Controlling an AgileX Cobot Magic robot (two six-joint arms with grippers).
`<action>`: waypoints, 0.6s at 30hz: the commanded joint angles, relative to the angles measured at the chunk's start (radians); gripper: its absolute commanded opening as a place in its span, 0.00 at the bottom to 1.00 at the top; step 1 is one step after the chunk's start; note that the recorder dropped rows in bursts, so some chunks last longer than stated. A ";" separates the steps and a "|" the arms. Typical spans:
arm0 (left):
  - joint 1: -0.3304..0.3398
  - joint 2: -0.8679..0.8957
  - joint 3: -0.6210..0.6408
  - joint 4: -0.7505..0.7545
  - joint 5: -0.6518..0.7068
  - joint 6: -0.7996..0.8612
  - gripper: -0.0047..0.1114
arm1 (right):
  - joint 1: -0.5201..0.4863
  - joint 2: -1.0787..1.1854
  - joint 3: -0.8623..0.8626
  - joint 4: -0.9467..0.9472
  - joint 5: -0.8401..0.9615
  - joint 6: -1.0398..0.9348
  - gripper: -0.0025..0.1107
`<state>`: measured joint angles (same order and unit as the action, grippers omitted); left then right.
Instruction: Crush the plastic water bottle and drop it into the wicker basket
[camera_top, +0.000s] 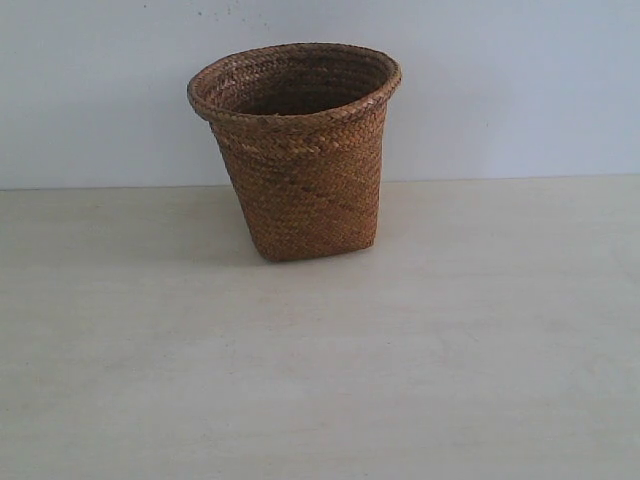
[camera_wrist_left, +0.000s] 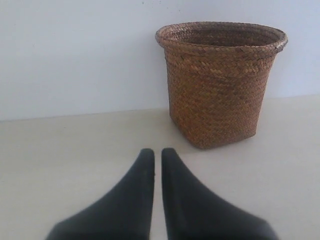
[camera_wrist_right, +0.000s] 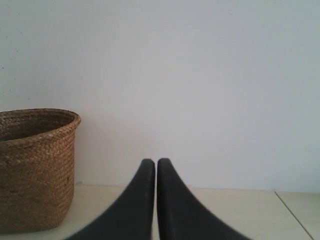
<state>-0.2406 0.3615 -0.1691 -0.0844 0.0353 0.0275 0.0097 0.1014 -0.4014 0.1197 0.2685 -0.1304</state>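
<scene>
Since no bottle shows in any of our three views, we cannot say where it is. It may lie down in the basket (camera_top: 300, 190), whose bottom is hidden behind the rolled rim, or somewhere off camera. So we judge the task to be at one end or the other: either the crushed bottle has been dropped in, or nothing has begun and we have yet to find it, grasp it, crush it and drop it.

Our left gripper (camera_wrist_left: 157, 152) has its jaws drawn almost together with only a thin slit between them, and it holds nothing. Our right gripper (camera_wrist_right: 156, 162) is the same, pinched close and empty.

The basket stands upright on the pale table (camera_top: 450, 350), near the back where the surface meets the wall (camera_top: 520, 90). We see bare surface in front of it and to both sides, giving room to move. The tight spot is behind the basket, near the wall.
</scene>
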 joint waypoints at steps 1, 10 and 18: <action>0.000 -0.005 0.008 -0.005 -0.026 -0.012 0.08 | 0.001 0.002 0.122 0.003 -0.111 -0.010 0.02; 0.000 -0.005 0.008 -0.005 -0.028 -0.012 0.08 | 0.001 0.002 0.294 0.003 -0.246 -0.014 0.02; 0.000 -0.005 0.008 -0.005 -0.028 -0.012 0.08 | 0.001 0.002 0.400 0.003 -0.259 -0.031 0.02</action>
<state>-0.2406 0.3615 -0.1670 -0.0844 0.0230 0.0275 0.0097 0.1014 -0.0289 0.1197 0.0256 -0.1474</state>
